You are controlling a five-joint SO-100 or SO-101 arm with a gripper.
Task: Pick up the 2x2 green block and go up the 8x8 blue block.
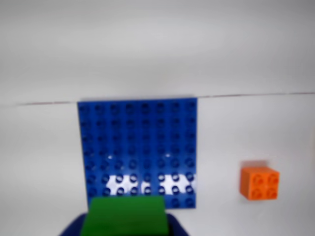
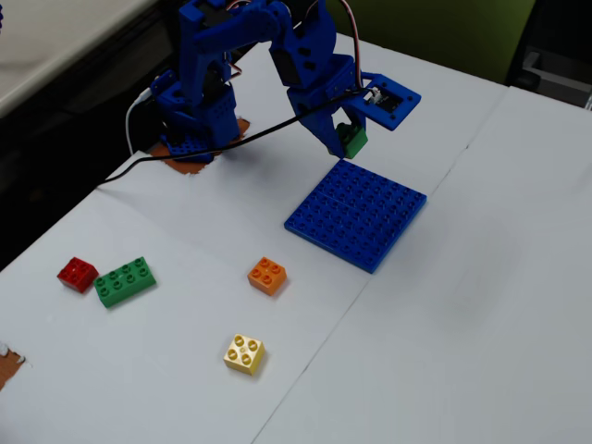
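Observation:
My blue gripper [image 2: 348, 139] is shut on the 2x2 green block [image 2: 352, 140] and holds it in the air just beyond the far edge of the 8x8 blue block [image 2: 357, 215], which lies flat on the white table. In the wrist view the green block [image 1: 124, 216] fills the bottom centre between the blue jaws, and the blue baseplate [image 1: 138, 142] lies straight ahead of it. The block's studs are hidden in both views.
An orange brick [image 2: 267, 275] lies left of the baseplate and shows in the wrist view [image 1: 259, 183] at the right. A yellow brick [image 2: 244, 353], a long green brick [image 2: 125, 280] and a red brick [image 2: 77, 273] lie nearer the front left. The arm's base [image 2: 190, 129] stands at the back.

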